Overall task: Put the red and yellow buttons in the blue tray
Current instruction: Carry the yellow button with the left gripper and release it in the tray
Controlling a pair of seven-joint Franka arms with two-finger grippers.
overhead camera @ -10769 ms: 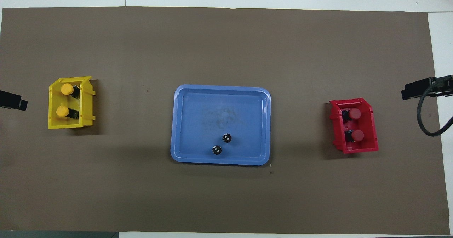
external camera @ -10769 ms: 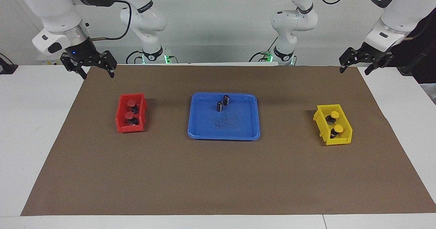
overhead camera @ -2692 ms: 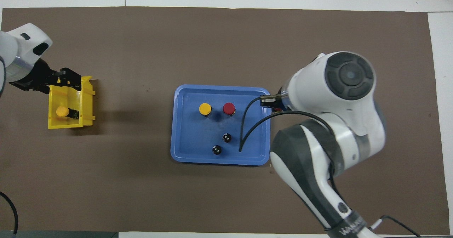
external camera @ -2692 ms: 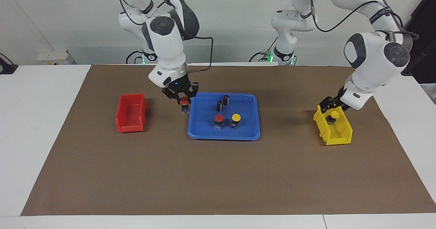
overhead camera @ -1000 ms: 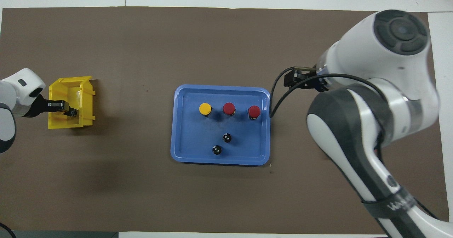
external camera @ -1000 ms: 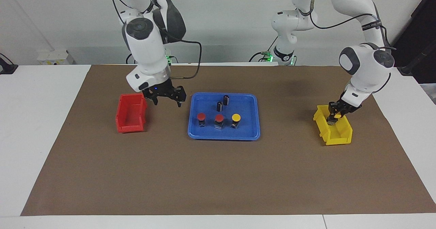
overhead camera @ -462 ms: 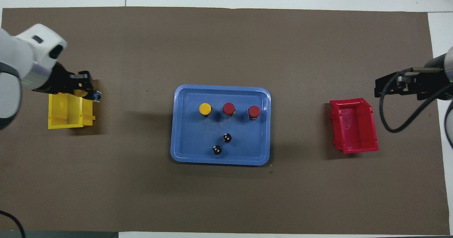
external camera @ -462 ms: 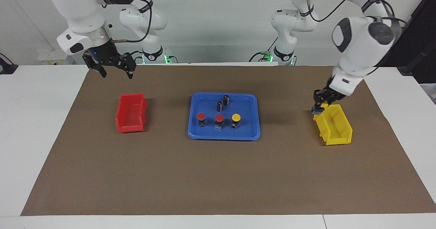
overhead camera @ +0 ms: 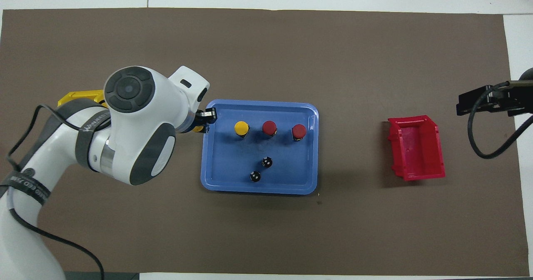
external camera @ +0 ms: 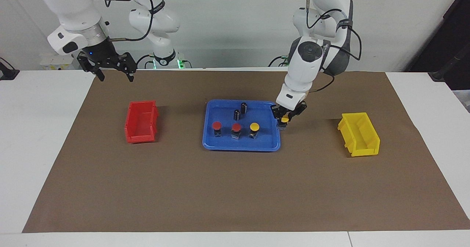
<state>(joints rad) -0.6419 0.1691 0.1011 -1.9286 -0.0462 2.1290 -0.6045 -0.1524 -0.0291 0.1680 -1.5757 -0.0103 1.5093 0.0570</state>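
Observation:
The blue tray (external camera: 240, 148) lies mid-table, also in the overhead view (overhead camera: 233, 167). In it stand two red buttons (external camera: 217, 125) (external camera: 236, 127) and one yellow button (external camera: 254, 126) in a row; from overhead they are the reds (overhead camera: 299, 131) (overhead camera: 269, 127) and the yellow (overhead camera: 241, 127). My left gripper (external camera: 284, 118) is shut on the second yellow button (external camera: 284, 120) and holds it just over the tray's rim at the left arm's end. Overhead, the left arm hides most of that button. My right gripper (external camera: 115, 74) is open and empty, raised near the mat's right edge in the overhead view.
Two dark cylinders (external camera: 243, 107) (external camera: 237, 114) stand in the tray nearer to the robots than the buttons. An empty red bin (external camera: 141, 122) sits toward the right arm's end. An empty yellow bin (external camera: 359, 133) sits toward the left arm's end.
My left gripper has carried the yellow button from the yellow bin across to the tray's rim. My right gripper has stayed raised near the red bin's end, shifting slightly.

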